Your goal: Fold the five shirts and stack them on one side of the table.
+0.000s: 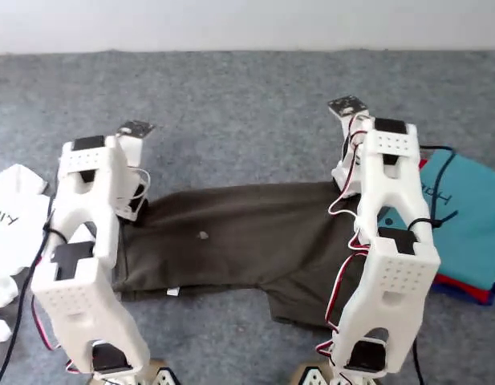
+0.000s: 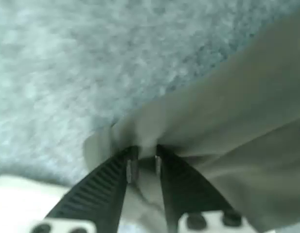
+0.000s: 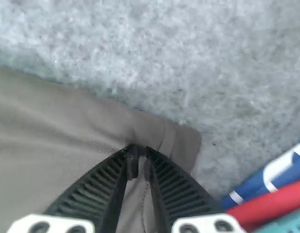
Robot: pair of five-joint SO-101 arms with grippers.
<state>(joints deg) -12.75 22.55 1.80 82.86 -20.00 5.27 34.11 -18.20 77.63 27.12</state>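
- I have the olive shirt [image 1: 247, 233] spread flat across the middle of the high view on the grey table [image 1: 231, 104], with its long axis running from the left of the frame to the right.
- The left gripper [image 2: 142, 165] has its fingers pressed together on a bunched bit of the shirt's edge. In the high view that pinch sits at the left end of the shirt, on its upper edge.
- The right gripper [image 3: 139, 160] pinches a corner of the hem the same way, fingers closed on the cloth, at the right end of the upper edge.
- Both pinch points sit on the upper edge, one at each end, and the rest of the shirt lies below them in the frame, toward the arm bases. I judge the fold would carry that edge down the frame across the short axis, with both arms working together.
- The folded stack [image 1: 472, 216] of teal, red and blue lies at the right edge of the frame, just beside the right arm. A white shirt [image 1: 14, 216] lies at the left edge, near the left arm.
- In the high view the arms cover both ends of the shirt, so I cannot see the fingertips there.
- A flap at the lower right of the shirt runs behind the right arm.
- The frame edges cut off the white shirt and the stack, and I cannot count the stack's layers.
- I cannot tell how many layers of cloth each pinch holds.
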